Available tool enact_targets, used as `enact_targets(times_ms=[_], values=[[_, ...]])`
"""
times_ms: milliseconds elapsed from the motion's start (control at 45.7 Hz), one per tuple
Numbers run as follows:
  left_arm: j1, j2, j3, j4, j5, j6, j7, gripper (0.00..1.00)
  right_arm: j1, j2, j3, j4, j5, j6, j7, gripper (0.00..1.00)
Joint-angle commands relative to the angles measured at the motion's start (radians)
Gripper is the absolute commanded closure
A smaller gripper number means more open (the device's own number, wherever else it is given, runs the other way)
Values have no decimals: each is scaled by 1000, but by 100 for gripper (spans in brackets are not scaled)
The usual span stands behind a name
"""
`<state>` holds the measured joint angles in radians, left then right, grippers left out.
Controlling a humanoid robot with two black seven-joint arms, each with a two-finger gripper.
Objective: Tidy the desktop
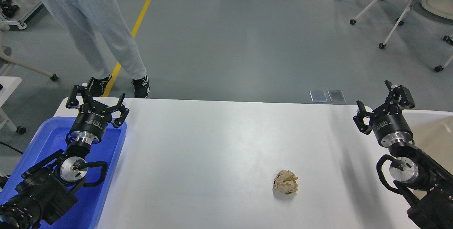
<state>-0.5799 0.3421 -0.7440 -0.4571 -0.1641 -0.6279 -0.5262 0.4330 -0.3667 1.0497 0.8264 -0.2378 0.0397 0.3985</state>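
Observation:
The desktop (219,144) is a wide white tabletop that fills the lower half of the head view. On it lies a crumpled ball of brown paper (285,182), right of centre and near the front. My left gripper (97,98) hovers open over the far end of the blue tray (106,172) at the left, nothing between its fingers. My right gripper (380,101) stands open at the right edge of the desktop, well behind and to the right of the paper ball, also holding nothing.
A beige bin (433,133) with a white rim sits at the right, partly behind my right arm. A person in grey trousers (95,30) stands past the far left corner. Wheeled chairs (393,6) stand on the floor at the back right.

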Motion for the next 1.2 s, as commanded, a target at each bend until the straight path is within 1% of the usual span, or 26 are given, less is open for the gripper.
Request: enact_targets(times_ms=[0, 634, 765, 918, 1115, 1181], values=[[0, 0, 0, 0, 0, 0, -2, 0, -2, -3, 0, 2, 0, 0, -1, 0], [0, 0, 0, 0, 0, 0, -2, 0, -5, -17, 0, 11, 2, 0, -3, 0], [0, 0, 0, 0, 0, -1, -2, 0, -11, -64, -4, 74, 20, -11, -24, 0], [0, 0, 0, 0, 0, 0, -2, 0, -37, -135, -7, 169, 22, -12, -93, 0], [-2, 0, 0, 0, 0, 0, -2, 0, -53, -244, -49, 275, 22, -20, -112, 0], [-2, 0, 0, 0, 0, -1, 0, 0, -53, -287, -68, 332, 20, -24, -127, 0]])
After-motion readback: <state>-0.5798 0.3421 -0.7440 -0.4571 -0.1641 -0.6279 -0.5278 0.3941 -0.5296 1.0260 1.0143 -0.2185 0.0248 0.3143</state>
